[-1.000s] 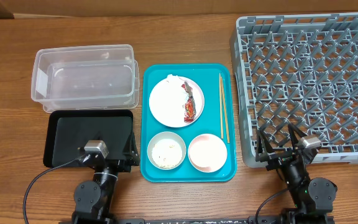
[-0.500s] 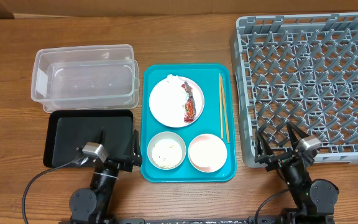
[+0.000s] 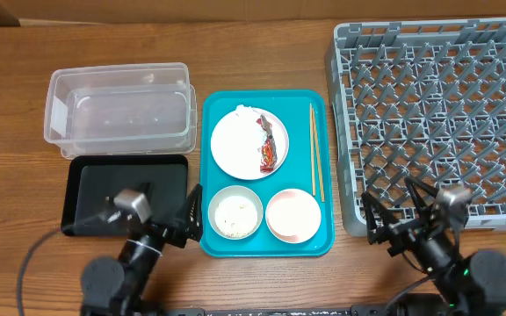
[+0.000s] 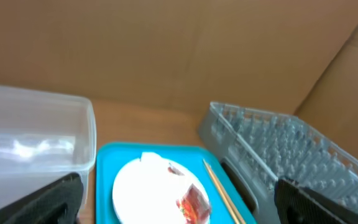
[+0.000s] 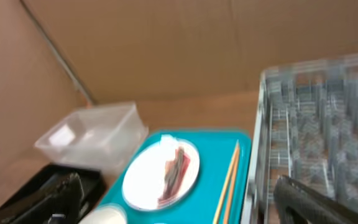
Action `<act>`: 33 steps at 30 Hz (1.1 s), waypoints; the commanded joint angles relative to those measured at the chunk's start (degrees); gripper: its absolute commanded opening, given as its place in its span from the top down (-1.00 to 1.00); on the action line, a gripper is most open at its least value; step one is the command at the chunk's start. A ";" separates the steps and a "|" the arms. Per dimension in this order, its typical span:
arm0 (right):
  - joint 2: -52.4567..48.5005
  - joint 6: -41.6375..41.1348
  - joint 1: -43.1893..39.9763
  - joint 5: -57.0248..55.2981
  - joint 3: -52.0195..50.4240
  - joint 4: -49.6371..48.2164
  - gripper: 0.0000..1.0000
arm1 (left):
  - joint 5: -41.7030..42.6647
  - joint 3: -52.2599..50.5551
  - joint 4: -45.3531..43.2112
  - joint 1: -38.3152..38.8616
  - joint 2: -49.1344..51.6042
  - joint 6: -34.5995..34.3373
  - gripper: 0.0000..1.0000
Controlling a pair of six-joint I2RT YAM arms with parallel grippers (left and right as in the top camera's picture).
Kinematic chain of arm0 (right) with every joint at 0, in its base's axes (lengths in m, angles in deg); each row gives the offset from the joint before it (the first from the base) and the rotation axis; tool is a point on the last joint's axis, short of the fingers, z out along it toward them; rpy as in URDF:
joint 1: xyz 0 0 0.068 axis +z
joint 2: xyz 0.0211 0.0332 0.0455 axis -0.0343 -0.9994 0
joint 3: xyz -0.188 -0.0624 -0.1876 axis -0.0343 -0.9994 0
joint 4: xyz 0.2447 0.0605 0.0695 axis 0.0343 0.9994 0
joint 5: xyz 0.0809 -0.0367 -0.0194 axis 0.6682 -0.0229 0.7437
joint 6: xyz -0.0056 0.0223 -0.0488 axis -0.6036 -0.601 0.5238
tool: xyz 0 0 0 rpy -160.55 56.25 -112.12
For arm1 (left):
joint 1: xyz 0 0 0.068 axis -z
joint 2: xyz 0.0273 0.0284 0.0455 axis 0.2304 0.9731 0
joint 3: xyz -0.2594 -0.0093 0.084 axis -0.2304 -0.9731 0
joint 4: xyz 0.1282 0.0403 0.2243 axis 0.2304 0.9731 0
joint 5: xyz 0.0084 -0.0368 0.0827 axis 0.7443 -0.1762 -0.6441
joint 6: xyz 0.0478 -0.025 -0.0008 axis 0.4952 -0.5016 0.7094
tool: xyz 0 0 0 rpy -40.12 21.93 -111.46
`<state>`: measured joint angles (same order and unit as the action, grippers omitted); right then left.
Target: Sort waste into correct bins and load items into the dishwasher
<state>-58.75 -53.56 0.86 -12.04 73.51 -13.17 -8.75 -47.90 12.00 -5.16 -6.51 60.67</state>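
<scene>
The left hand (image 3: 148, 215) and the right hand (image 3: 395, 215) are both hanging wide open, holding nothing. The red wrapper (image 3: 269, 149) is lying on the white plate (image 3: 231, 145), at its 3 o'clock side. A hand going for it could be knocking the plate or pushing the chopsticks (image 3: 316, 154) at 3 o'clock, since they are lying so near. The white bowl (image 3: 251, 204) and pink bowl (image 3: 292, 215) are standing at 6 o'clock of the plate, in the way, and the rice (image 3: 233, 219) could be spilling. The clear tub (image 3: 55, 110) and black tray (image 3: 95, 180) are waiting at 9 o'clock, the grey rack (image 3: 437, 114) at 3 o'clock.
</scene>
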 commanded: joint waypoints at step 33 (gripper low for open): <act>-41.27 -1.90 -0.26 6.75 36.02 30.25 -1.00 | -6.23 46.01 35.36 34.14 75.76 -2.12 -0.29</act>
<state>-100.43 -55.25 0.86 -5.62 108.06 17.03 -10.54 -1.61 47.86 27.76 65.79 59.51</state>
